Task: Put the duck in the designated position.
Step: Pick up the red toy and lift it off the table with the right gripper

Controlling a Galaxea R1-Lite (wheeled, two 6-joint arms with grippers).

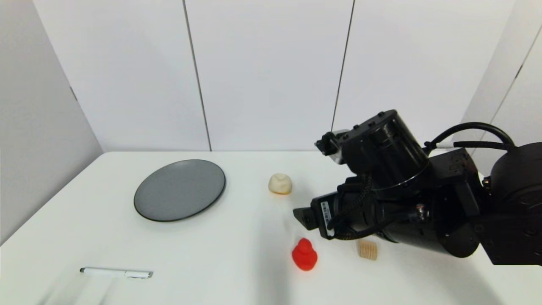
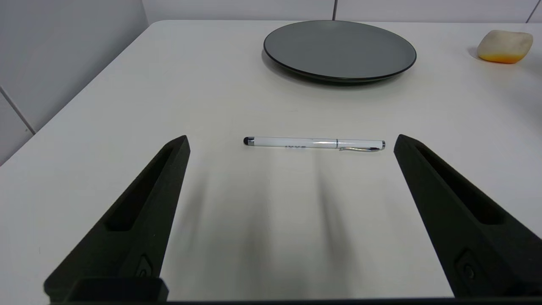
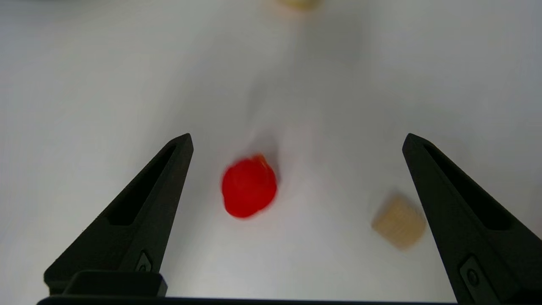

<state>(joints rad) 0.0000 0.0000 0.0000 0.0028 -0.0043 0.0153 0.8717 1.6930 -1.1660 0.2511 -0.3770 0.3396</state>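
The right tool (image 3: 296,140) hangs above the near right part of the bench (image 1: 237,237) with its fingers spread wide and nothing between them, tilted down so that the duck (image 1: 304,254) sits inside its span; this looks like the lining-up before a grasp. The duck stands free on the bare bench, just beside a small tan block (image 1: 367,249) and well apart from the cream lump (image 1: 280,184) farther back. The left tool (image 2: 292,140) is parked low at the near left, also open and empty, facing the white pen (image 2: 314,143). The grey plate (image 1: 179,189) holds nothing.
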